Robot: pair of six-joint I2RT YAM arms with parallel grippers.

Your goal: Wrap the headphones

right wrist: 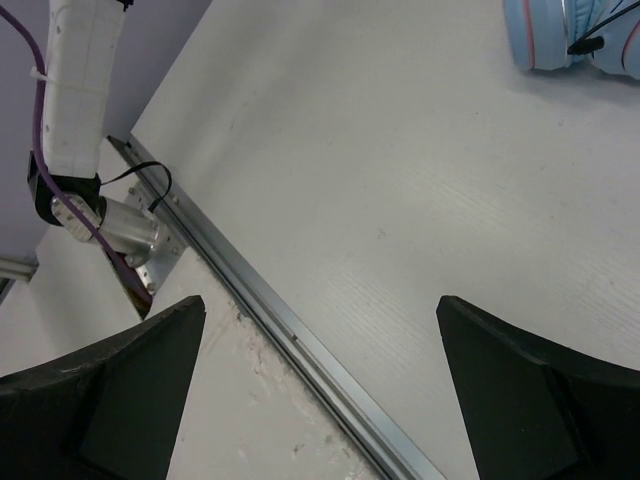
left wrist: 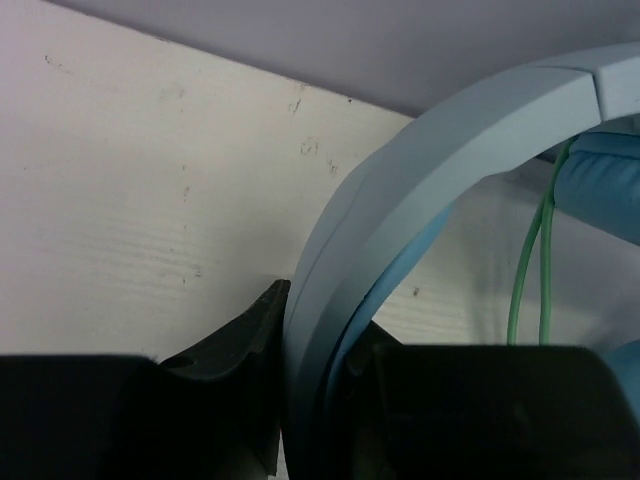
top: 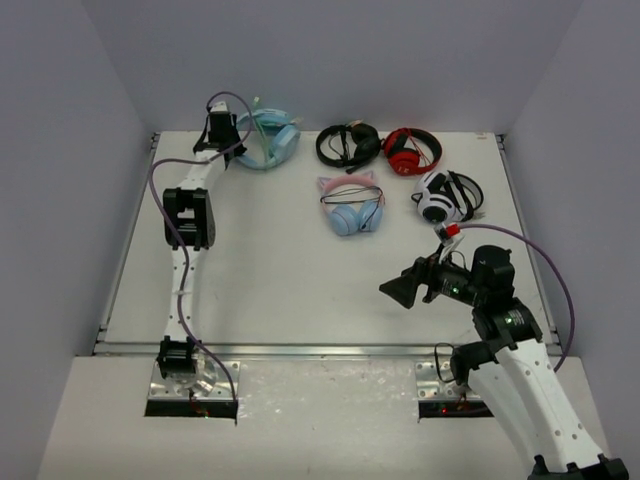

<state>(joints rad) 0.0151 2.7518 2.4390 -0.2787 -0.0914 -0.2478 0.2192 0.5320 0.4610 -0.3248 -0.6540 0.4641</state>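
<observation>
The light-blue headphones [top: 268,138] lie at the back left of the table. My left gripper [top: 238,128] reaches to their left side and is shut on the headband. In the left wrist view the wide headband [left wrist: 400,190] runs between my two black fingers [left wrist: 235,340], and the thin pale-green cable [left wrist: 528,262] hangs beside a blue ear cushion [left wrist: 600,180]. My right gripper [top: 403,291] is open and empty, held above the table's front right. In the right wrist view my right gripper [right wrist: 320,330] spans bare table and the metal edge rail [right wrist: 290,330].
Pink-and-blue cat-ear headphones [top: 351,204] lie mid-table and show at the top of the right wrist view [right wrist: 570,35]. Black headphones [top: 349,144], red headphones [top: 411,150] and white-and-black headphones [top: 446,196] lie at the back right. Walls close in the back and sides.
</observation>
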